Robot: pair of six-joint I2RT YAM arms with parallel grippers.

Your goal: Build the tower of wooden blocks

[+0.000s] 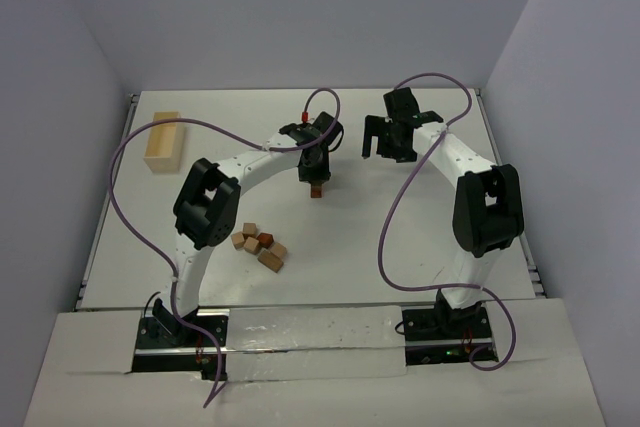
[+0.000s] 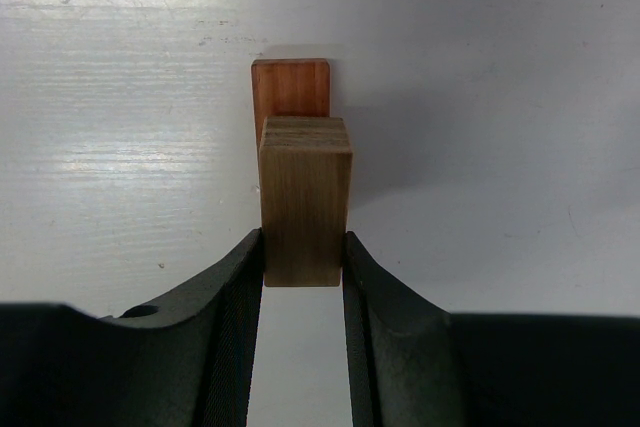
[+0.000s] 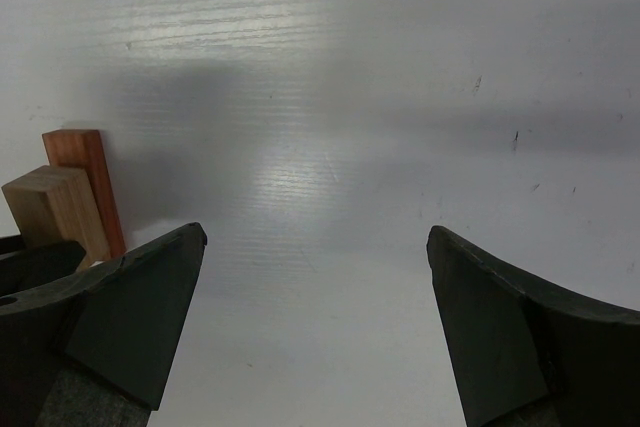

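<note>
My left gripper is shut on a tan wood block, pinched by its near end between both fingers. Right under and beyond it, a reddish-brown wood block rests on the table as the tower's only block there. Whether the two touch I cannot tell. The right wrist view shows both at its left edge, the tan block in front of the reddish one. My right gripper hangs wide open to the right of them, holding nothing.
A loose cluster of several wood blocks lies near the left arm's elbow. A pale wooden box sits at the far left of the white table. Grey walls close in the back and both sides.
</note>
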